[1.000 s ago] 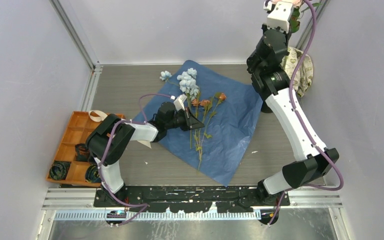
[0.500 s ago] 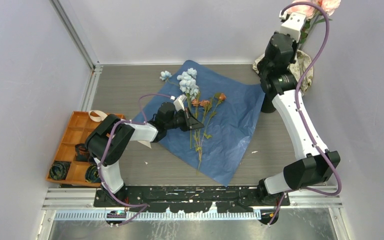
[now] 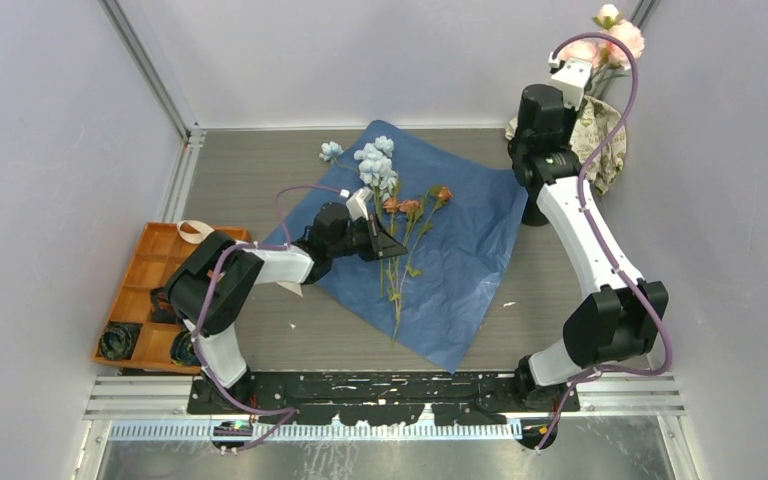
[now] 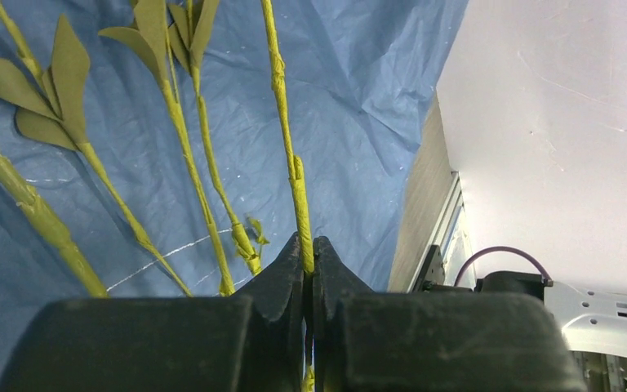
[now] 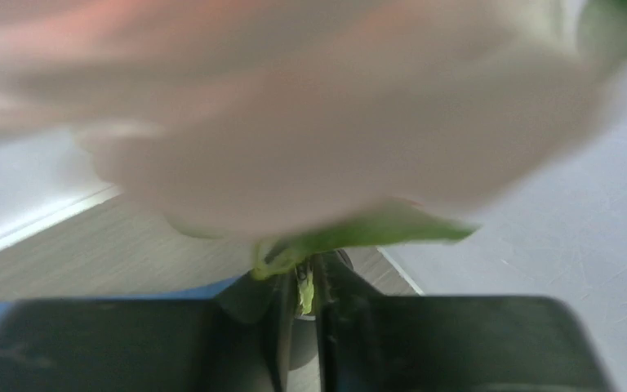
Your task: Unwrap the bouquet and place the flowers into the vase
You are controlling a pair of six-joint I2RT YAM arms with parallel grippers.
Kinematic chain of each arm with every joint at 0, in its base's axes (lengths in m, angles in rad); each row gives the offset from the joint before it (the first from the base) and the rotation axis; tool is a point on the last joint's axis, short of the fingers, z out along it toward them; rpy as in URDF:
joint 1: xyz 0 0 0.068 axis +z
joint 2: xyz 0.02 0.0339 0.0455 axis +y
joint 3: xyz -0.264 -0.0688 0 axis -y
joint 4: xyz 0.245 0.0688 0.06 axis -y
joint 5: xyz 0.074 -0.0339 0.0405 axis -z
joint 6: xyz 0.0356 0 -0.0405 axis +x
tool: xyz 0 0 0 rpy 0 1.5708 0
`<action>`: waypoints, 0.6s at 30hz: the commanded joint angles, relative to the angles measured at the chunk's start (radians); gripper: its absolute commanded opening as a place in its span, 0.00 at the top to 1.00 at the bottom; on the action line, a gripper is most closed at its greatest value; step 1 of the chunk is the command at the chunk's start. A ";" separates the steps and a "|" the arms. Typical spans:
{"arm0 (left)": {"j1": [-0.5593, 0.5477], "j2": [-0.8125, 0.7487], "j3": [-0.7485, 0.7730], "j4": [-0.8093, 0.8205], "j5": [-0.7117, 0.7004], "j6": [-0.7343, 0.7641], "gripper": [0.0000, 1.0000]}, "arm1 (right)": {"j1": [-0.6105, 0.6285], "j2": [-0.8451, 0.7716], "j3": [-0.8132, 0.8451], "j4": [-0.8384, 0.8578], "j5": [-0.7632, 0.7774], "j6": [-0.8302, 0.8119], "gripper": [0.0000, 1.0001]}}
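The bouquet's blue paper (image 3: 460,260) lies spread flat on the table. Pale blue flowers (image 3: 375,165) and rust-orange ones (image 3: 415,206) rest on it. My left gripper (image 3: 392,247) is held low above the paper, shut on one green stem (image 4: 294,175) among the others. My right gripper (image 3: 572,72) is raised at the back right. A green stem (image 5: 304,294) sits between its nearly closed jaws, with blurred pink blooms (image 3: 615,40) right above. The black vase (image 3: 534,212) stands under that arm, its mouth hidden.
A beige patterned cloth (image 3: 600,140) lies bunched at the back right beside the vase. An orange tray (image 3: 150,262) with dark rolls sits at the left edge, a cream ribbon (image 3: 195,232) on its corner. Walls close in on the sides and back.
My right gripper has come down with the pink flowers, which now show fully. The left arm and the flowers on the paper have not moved.
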 commanded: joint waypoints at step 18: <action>-0.007 -0.085 0.014 -0.022 -0.015 0.048 1.00 | -0.003 -0.107 0.007 -0.229 -0.002 0.176 0.21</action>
